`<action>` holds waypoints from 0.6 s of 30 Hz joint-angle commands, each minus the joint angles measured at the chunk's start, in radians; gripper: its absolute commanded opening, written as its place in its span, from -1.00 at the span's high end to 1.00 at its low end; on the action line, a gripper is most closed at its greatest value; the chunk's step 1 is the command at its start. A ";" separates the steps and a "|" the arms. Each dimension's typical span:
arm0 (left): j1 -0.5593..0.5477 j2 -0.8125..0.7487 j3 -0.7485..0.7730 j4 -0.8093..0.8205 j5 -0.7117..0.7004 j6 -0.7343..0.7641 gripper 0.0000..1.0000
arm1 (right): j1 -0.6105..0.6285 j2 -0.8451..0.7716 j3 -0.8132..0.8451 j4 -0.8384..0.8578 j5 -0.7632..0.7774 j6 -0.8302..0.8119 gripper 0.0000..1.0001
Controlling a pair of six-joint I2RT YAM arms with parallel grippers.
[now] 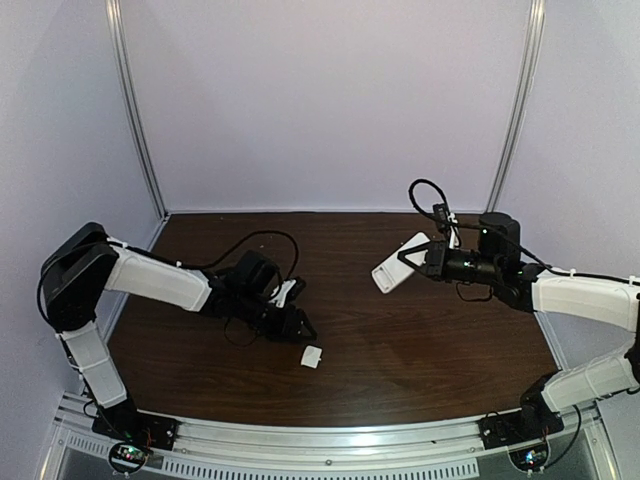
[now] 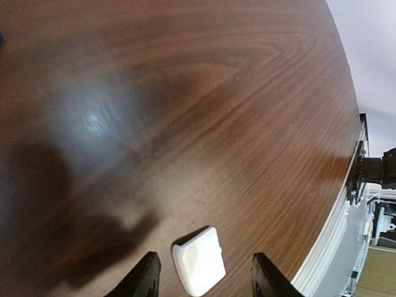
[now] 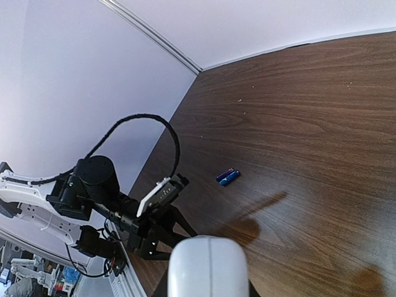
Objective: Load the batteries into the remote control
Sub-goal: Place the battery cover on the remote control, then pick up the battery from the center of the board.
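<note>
On the brown table the batteries lie loose, while your right gripper clamps the remote aloft, probably to free its back, and your left gripper hangs spread over the cover.

My desk is dark brown wood with a glossy grain. Directly on it lie two blue batteries, side by side, and one small white square cover toward the near edge.

Left hand low, fingers spread apart, right hand raised mid-air, clamped on remote control.
</note>
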 commanded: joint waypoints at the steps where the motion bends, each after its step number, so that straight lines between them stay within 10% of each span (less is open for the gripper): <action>1: 0.066 -0.082 0.114 -0.242 -0.172 0.174 -0.02 | -0.008 -0.003 0.015 -0.003 -0.006 -0.032 1.00; 18: 0.194 0.043 0.431 -0.549 -0.337 0.620 0.17 | -0.024 0.005 -0.005 0.064 -0.133 -0.010 1.00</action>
